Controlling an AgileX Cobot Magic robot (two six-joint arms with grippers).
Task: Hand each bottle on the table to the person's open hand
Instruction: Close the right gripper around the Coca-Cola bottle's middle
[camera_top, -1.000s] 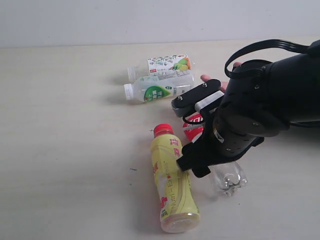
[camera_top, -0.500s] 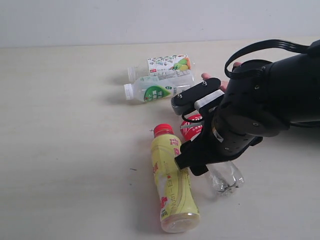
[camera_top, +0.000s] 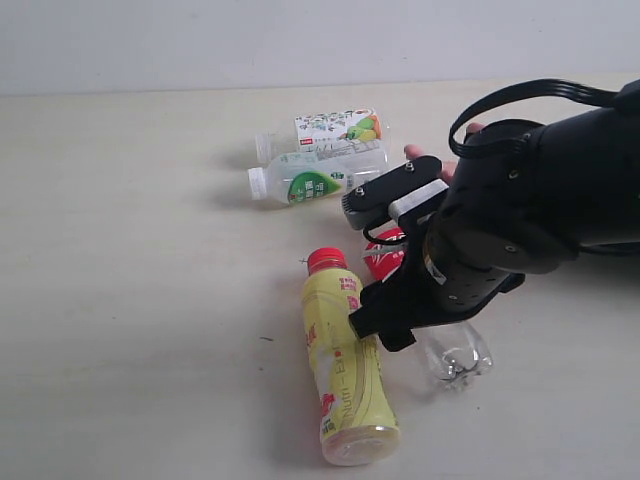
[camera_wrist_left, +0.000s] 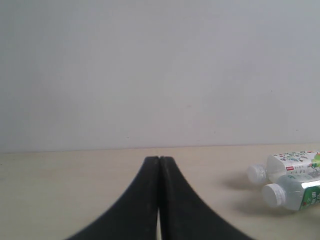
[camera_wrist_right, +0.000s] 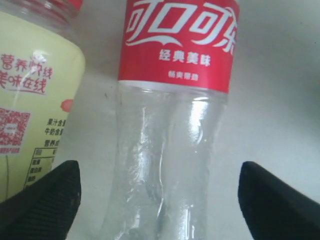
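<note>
The right claw (camera_wrist_right: 159, 189), jaws apart, is astride the red-labelled clear bottle (camera_wrist_right: 175, 100) (yellow bottle (camera_top: 345, 370) beside it), so closing is judged next; the left claw (camera_wrist_left: 159, 200) is together.

A plain, pale grey wall (camera_top: 300, 40) runs along the twelve o'clock edge of the cream table (camera_top: 120, 300). The light is soft and even, with faint shadows falling toward nine o'clock.

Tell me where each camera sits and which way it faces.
Exterior: above the table, looking down across it to the wall; right arm over the red-label bottle.
Left wrist: low, level toward the wall; shut left fingers.
Right wrist: straight down on that bottle, between open right fingers.
Exterior and right wrist share it and the yellow bottle.
</note>
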